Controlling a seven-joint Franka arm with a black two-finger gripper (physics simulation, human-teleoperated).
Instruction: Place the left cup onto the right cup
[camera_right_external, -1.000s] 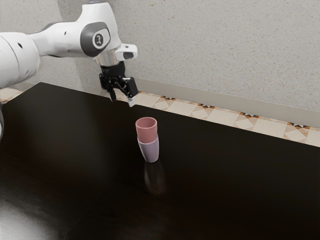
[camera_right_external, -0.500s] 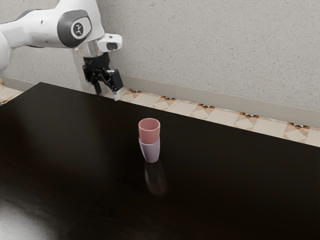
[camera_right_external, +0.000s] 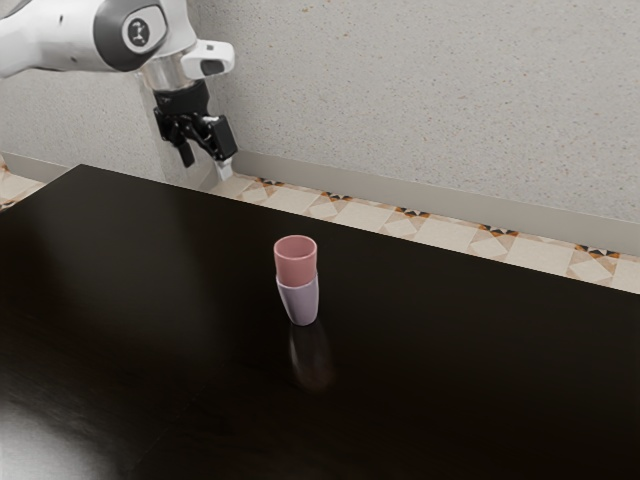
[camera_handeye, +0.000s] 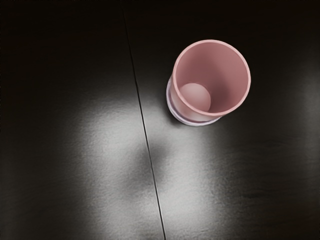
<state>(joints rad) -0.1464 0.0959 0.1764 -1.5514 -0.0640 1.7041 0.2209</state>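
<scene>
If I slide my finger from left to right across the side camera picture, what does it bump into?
White arm → black gripper → pink cup sitting in the lilac cup, one stop together.

The pink cup (camera_right_external: 296, 256) sits upright, nested in the lavender cup (camera_right_external: 299, 300) on the dark table.

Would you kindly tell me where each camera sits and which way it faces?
Exterior view: sits beside the arm, above table height, looking down across the dark table toward the wall; the white arm enters from the exterior view's upper left, its open claw in the air.
Wrist view: rides on the hand, looking steeply down at the pink cup nested in the lavender cup.
Shared: both views see the two stacked cups and the table.
</scene>
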